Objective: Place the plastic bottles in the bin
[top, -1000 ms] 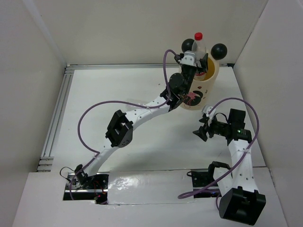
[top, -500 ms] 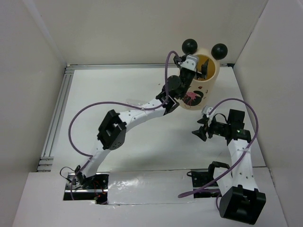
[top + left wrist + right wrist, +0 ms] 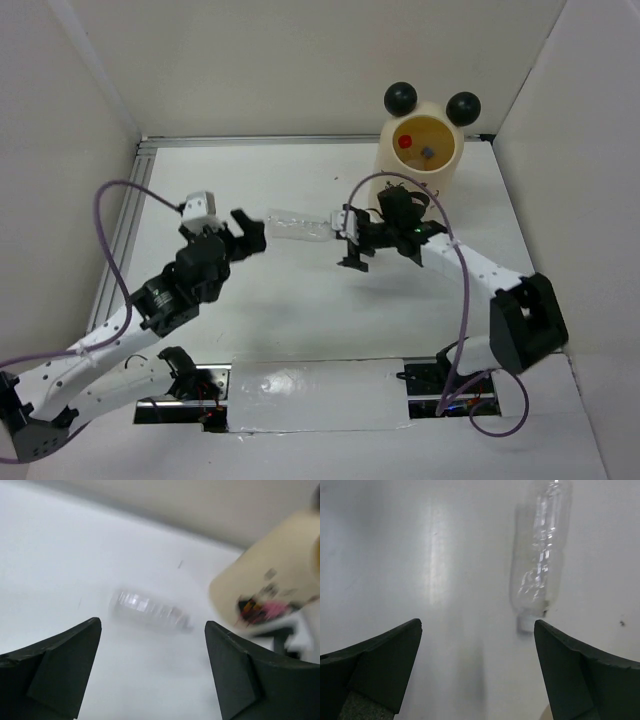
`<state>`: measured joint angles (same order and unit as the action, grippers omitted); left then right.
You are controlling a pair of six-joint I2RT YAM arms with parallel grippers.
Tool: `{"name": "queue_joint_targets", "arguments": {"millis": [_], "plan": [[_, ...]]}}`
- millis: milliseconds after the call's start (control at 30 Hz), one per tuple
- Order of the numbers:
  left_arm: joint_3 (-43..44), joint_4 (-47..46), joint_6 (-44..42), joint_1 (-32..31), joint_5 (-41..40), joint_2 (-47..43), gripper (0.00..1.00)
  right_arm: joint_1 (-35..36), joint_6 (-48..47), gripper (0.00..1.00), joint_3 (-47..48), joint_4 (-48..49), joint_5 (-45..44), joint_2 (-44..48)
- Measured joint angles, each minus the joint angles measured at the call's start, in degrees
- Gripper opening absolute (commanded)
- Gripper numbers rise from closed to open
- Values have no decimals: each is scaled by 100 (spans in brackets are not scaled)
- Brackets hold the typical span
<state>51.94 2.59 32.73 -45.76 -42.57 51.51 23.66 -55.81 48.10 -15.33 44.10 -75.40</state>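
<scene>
A clear, unlabelled plastic bottle (image 3: 300, 228) is seen lying on its side on the white bench (image 3: 250, 180), outside the bin and between the two hands. The left hand (image 3: 250, 232) is held open and empty well above the bench. In the left wrist view the bottle appears blurred, ahead of the spread fingers (image 3: 55, 675) rather than between them. The right hand (image 3: 347, 240) is likewise held open with nothing gripped, near one end of the bottle. In the right wrist view the bottle is seen ahead and off to the right. The tall cream-yellow cylindrical bin (image 3: 445, 172), topped by two black ball ears (image 3: 400, 97), is stood upright at the bench's far right. Inside it a red cap (image 3: 405, 142) can be made out.
</scene>
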Motion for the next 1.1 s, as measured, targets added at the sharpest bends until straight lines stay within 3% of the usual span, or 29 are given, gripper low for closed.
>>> {"name": "queue_joint_targets", "arguments": {"millis": [133, 267, 600, 900, 1033, 1100], "plan": [[-1388, 1888, 1770, 7, 374, -1060, 99, 439, 474, 100, 1069, 728, -885, -1263], [-2385, 3073, 2861, 9, 691, -1950, 99, 538, 787, 100, 2544, 850, -1370, -2682], [-2365, 3683, 3410, -20, 737, -2323, 99, 1346, 813, 100, 6061, -551, -1421, -5289], [-2354, 3834, 3471, -42, 721, -2514, 99, 1582, 713, 96, 6763, -1523, -1648, -6039], [-2345, 3862, 3453, -42, 713, -2514, 99, 1582, 717, 90, 6754, -1545, -2116, -6205], [-2339, 3869, 3447, -42, 713, -2514, 99, 1582, 697, 79, 6743, -1545, -2271, -6266]]}}
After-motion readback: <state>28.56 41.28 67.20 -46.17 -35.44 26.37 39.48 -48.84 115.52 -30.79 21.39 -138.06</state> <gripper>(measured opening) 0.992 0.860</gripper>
